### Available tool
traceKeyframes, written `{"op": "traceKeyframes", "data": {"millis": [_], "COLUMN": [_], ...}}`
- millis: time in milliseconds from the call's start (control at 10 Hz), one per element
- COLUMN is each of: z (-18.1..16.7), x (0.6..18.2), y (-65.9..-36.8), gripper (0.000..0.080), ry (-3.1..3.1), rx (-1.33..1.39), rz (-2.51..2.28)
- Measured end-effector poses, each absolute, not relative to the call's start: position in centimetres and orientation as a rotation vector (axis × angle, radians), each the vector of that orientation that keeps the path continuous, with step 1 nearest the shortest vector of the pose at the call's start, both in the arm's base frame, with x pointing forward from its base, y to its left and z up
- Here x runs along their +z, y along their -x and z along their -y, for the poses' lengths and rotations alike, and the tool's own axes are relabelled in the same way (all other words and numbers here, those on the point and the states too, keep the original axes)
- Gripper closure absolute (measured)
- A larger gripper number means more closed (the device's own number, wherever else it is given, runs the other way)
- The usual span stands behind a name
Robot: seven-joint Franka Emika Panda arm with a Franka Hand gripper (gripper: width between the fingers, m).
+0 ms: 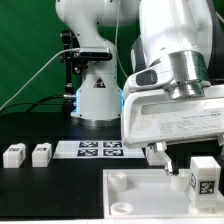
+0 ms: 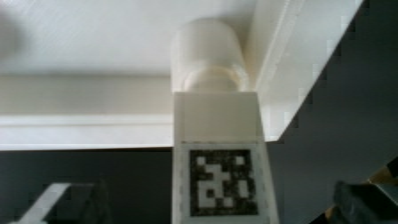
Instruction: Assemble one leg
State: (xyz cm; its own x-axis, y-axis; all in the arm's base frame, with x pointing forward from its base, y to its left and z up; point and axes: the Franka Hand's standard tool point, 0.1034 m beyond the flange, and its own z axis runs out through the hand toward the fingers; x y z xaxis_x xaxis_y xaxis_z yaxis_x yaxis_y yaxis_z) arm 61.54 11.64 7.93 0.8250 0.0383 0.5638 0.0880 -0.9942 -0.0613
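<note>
One leg [image 1: 200, 178], a white block with a black-and-white tag, stands at the right corner of the large white tray-like piece [image 1: 140, 200]. In the wrist view the leg [image 2: 219, 150] runs from between my fingers to the tray's corner [image 2: 107, 100], its round end [image 2: 210, 50] against that corner. My gripper [image 1: 170, 160] hangs just over the tray beside this leg. It is open: in the wrist view the gripper [image 2: 222, 212] has its fingertips [image 2: 63, 205] wide on either side of the leg, apart from it. Two more legs [image 1: 13, 154] [image 1: 41, 153] lie at the exterior view's left.
The marker board [image 1: 98, 149] lies on the black table between the two loose legs and my gripper. The arm's white base [image 1: 95, 95] stands behind it, before a green backdrop. A cable hangs at the exterior view's left.
</note>
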Motion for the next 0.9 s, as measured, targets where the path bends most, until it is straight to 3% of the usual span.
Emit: {"op": "traceKeyframes", "data": {"millis": [600,900], "z": [-11.7,-12.2], "x": [7.9,9.9], "y": [-61.5,-62.0], "gripper": [0.0150,0.0150], "ry": [2.921,2.951], "rx": [-0.894,-0.664], "rz": [0.100,0.079]}}
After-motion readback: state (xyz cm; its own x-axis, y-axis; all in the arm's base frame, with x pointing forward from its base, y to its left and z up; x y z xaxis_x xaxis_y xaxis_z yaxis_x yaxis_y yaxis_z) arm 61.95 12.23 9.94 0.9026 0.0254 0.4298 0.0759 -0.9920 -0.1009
